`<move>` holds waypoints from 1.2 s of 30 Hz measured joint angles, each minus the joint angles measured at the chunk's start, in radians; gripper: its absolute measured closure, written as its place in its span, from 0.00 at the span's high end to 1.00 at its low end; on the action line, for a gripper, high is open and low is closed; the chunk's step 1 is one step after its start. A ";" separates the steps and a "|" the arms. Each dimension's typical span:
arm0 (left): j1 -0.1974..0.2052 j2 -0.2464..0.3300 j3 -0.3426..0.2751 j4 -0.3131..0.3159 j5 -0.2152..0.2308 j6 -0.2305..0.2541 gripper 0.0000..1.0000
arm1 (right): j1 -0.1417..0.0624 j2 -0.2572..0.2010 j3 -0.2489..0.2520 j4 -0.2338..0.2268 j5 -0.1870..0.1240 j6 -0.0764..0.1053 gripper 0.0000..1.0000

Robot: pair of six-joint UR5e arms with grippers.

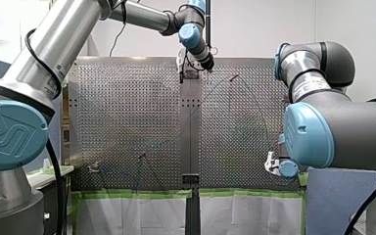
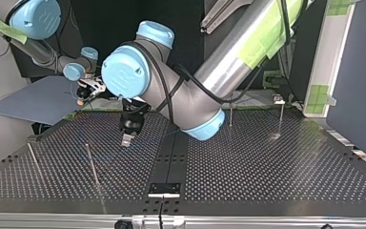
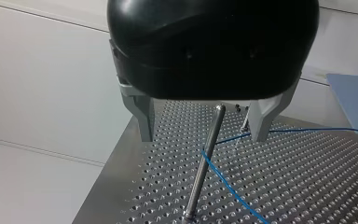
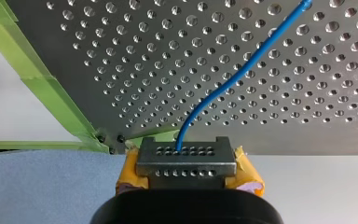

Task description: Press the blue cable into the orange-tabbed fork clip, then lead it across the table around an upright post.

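Big perforated table [image 1: 127,122] underneath, and over it the left gripper [image 3: 204,130] hung with its metal fingers [image 3: 144,116] spread wide either side of an upright post [image 3: 204,163]. The right gripper [image 4: 186,156] was clamped tight on the blue cable [image 4: 242,70], a thin glossy strand that curved off its yellow pads [image 4: 129,173] across the holes and bent at that post.

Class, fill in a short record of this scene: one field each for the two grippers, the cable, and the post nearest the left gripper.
left gripper: open, over the perforated table
right gripper: shut on the blue cable, by the table's edge
blue cable: runs from the right gripper out across the table
post: upright, ahead of the left gripper; the cable bends at it
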 joint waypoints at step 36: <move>0.007 0.198 -0.213 0.144 0.050 -0.061 1.00 | 0.000 0.000 0.000 0.000 0.000 0.000 0.00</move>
